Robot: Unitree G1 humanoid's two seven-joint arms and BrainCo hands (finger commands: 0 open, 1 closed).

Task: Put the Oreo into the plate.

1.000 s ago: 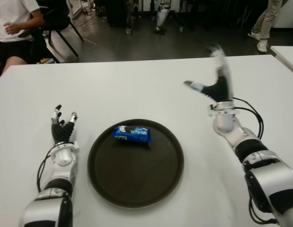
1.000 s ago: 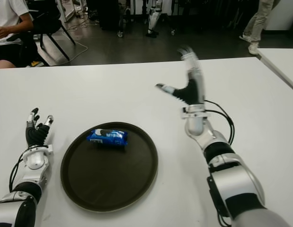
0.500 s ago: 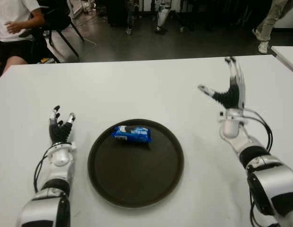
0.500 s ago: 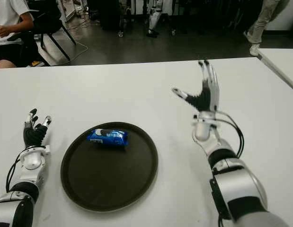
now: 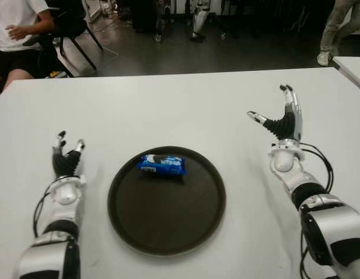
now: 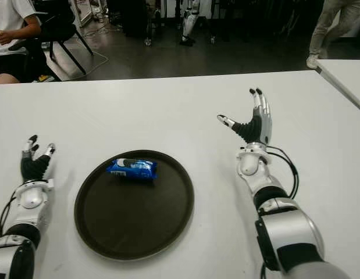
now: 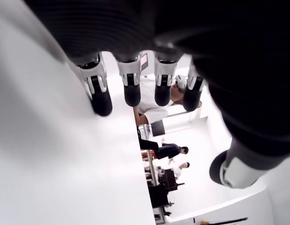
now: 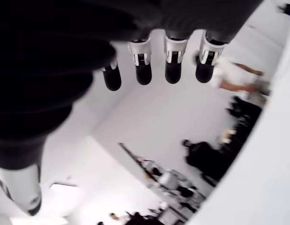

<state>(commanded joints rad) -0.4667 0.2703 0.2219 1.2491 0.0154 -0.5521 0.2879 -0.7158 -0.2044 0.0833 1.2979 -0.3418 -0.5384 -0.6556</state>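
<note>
the oreo (image 5: 161, 165), a blue packet, lies on the plate (image 5: 167, 232), a dark round tray in the lower middle of the left eye view, toward the plate's upper left part, with its long side running roughly left to right. neither hand touches it.

the right hand (image 5: 282, 125) shows in the right of the frame, well apart from the plate, held up with the palm side toward the plate. its fingers (image 8: 174, 62) are spread and straight and hold nothing; the thumb sticks out toward the left.

the left hand (image 5: 66, 162) shows in the lower left of the frame, near the plate's left rim but not touching it. its fingers (image 7: 131, 89) are extended side by side, relaxed, with nothing between them.

the white desk (image 5: 168, 110) fills most of the frame. in the upper left corner a person (image 5: 17, 29) in a white shirt sits on a chair beyond the desk; in the upper right corner another person's legs (image 5: 337, 26) stand on the dark floor.
</note>
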